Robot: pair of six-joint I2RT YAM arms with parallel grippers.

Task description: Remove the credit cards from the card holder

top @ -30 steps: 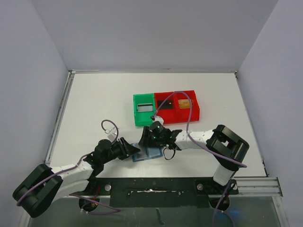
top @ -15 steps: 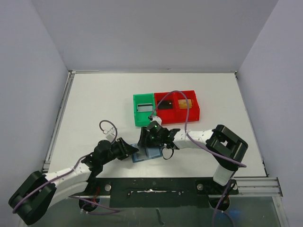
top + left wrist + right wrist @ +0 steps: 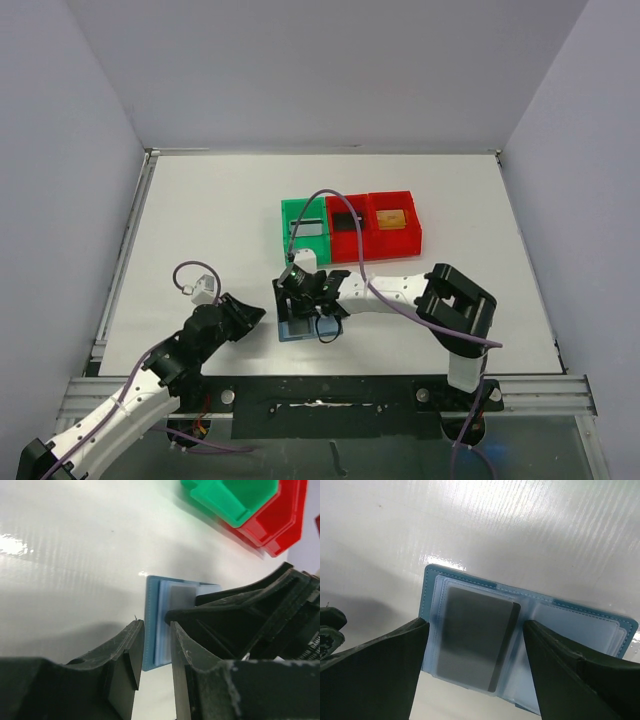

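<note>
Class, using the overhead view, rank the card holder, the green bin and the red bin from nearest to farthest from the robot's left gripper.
Measured from the left gripper:
1. card holder, on the table just to its right.
2. green bin, farther back and to the right.
3. red bin, against the green bin's right side, farthest.
</note>
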